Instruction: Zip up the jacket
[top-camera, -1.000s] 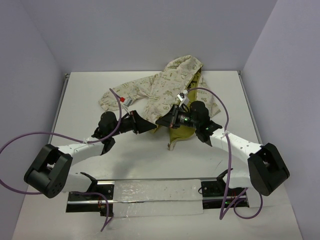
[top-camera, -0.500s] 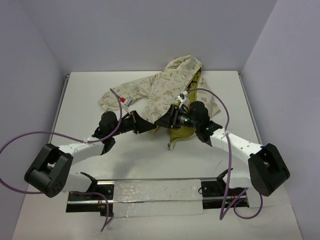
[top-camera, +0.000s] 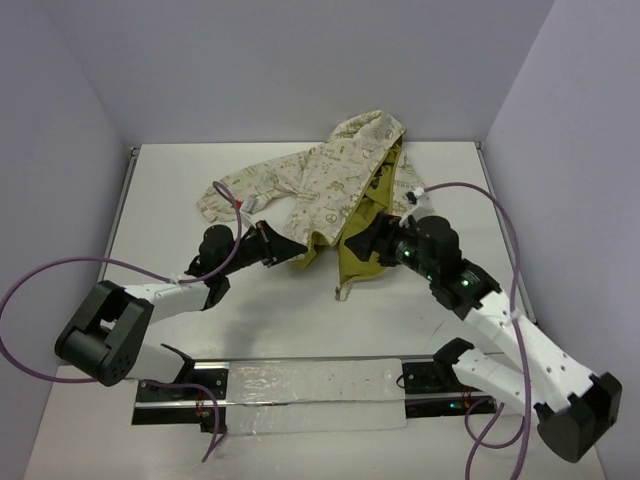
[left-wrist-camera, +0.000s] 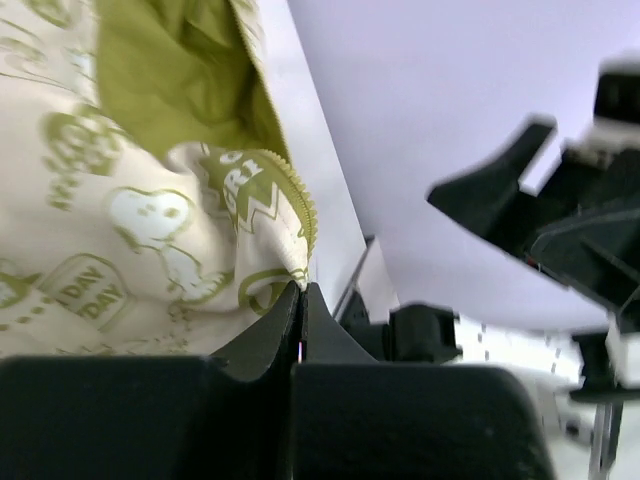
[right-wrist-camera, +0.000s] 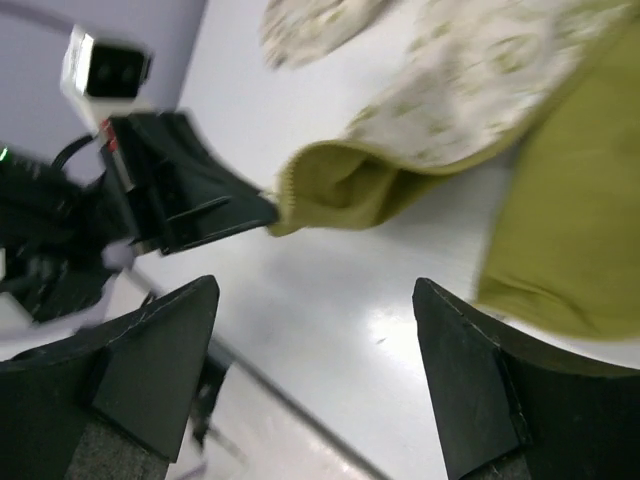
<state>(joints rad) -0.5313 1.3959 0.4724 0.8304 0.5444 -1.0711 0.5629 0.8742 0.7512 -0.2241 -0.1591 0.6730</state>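
The jacket (top-camera: 335, 175) lies spread at the back of the table, cream with an olive print. One front panel is folded open and shows its olive lining (top-camera: 362, 262). My left gripper (top-camera: 303, 254) is shut on the lower corner of the other front panel. In the left wrist view the jaws (left-wrist-camera: 300, 290) pinch that toothed zipper edge of the jacket (left-wrist-camera: 150, 230). My right gripper (top-camera: 360, 238) hovers open high above the lining. In the right wrist view it (right-wrist-camera: 316, 285) holds nothing, with bare table between the fingers. The jacket (right-wrist-camera: 480, 80) and the left gripper (right-wrist-camera: 262, 212) lie beyond it.
A shiny metal rail with a clear plastic strip (top-camera: 315, 392) runs along the near edge between the arm bases. Purple cables (top-camera: 50, 275) loop off both arms. Walls close the table at the back and on both sides.
My right gripper has opened, let go of the jacket and drawn back to the right. My left gripper has closed on the jacket's front corner and stays there.
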